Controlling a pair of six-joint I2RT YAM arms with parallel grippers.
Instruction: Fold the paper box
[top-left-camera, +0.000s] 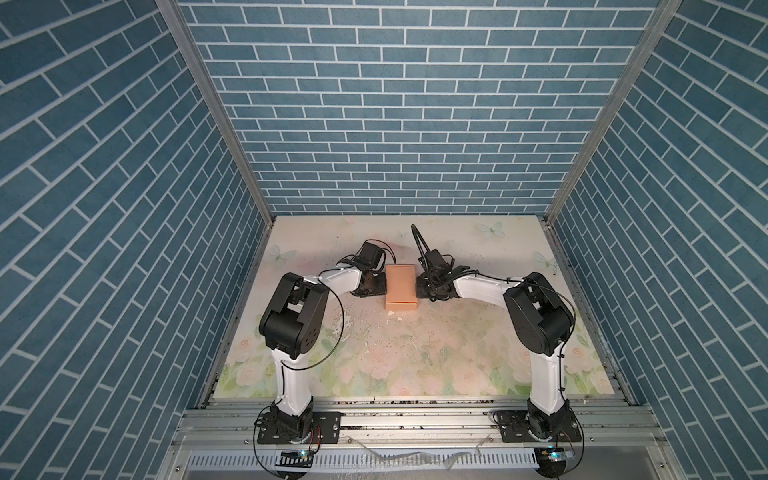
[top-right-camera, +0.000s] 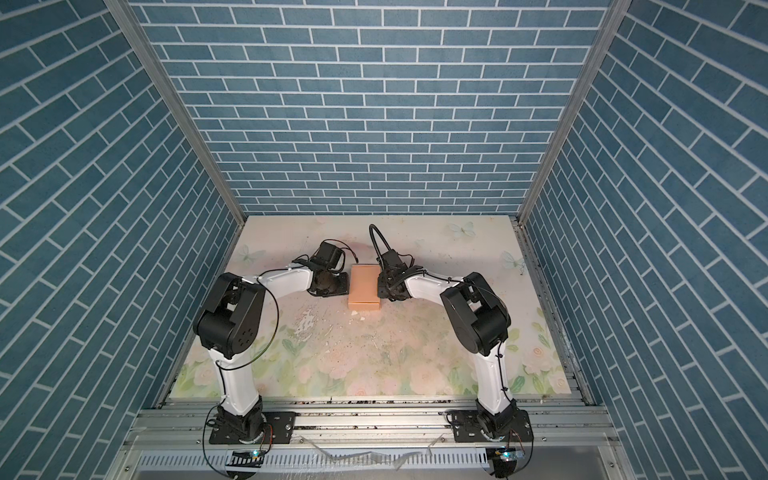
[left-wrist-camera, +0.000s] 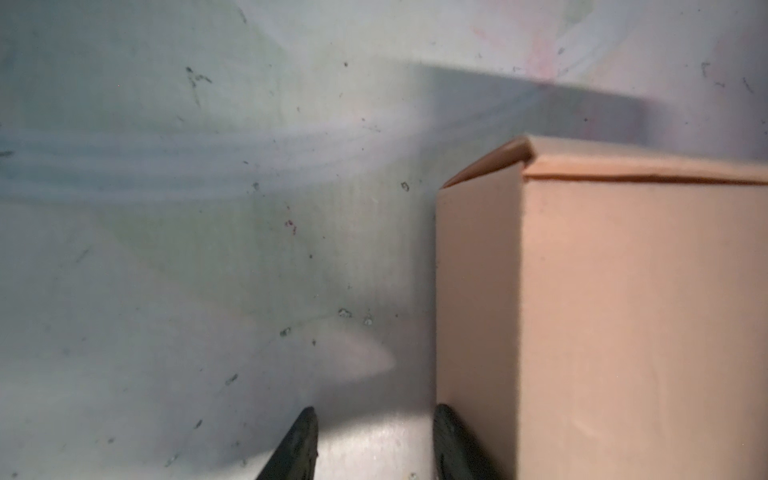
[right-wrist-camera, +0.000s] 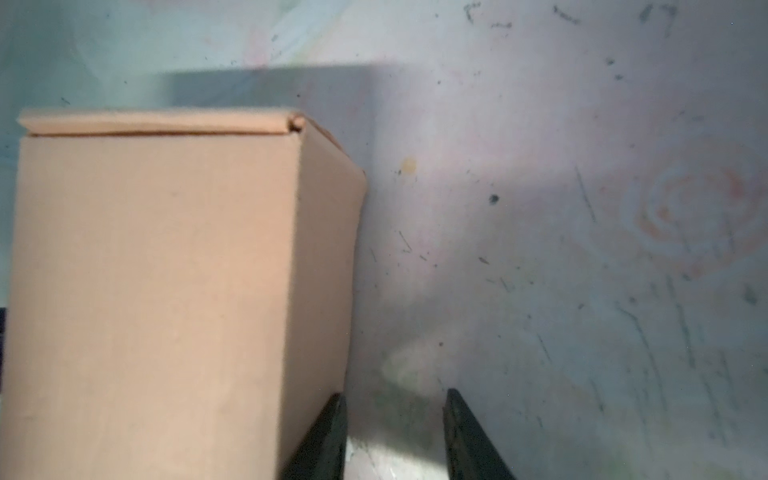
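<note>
Left wrist view gave us the left gripper (left-wrist-camera: 376, 440) with its jaws released: bare table (left-wrist-camera: 208, 270) lay between the two dark, tapered fingertips (left-wrist-camera: 301, 440), and the one nearer the paper box (left-wrist-camera: 623, 311) was at its side wall, touching or just beside it; we could not tell which. In both top views the box sat on the table a little towards twelve o'clock from the middle, with that gripper at its nine o'clock. It looked like thin, matte, peach-tan card, a squat rectangular block with crisp creases, its lid (top-left-camera: 400, 279) down. A dark seam (left-wrist-camera: 623, 177) ran along the far edge, and a rounded flap corner (left-wrist-camera: 490, 164) poked out there. At the box's three o'clock the right gripper (right-wrist-camera: 397, 432) was likewise slack and empty, one finger by the wall. We judged the risks to be these: uneven pressure from the sides could skate the light box across the smooth, scuffed floral surface, a hard squeeze could dent the hollow walls, and either could spring the seam open.
</note>
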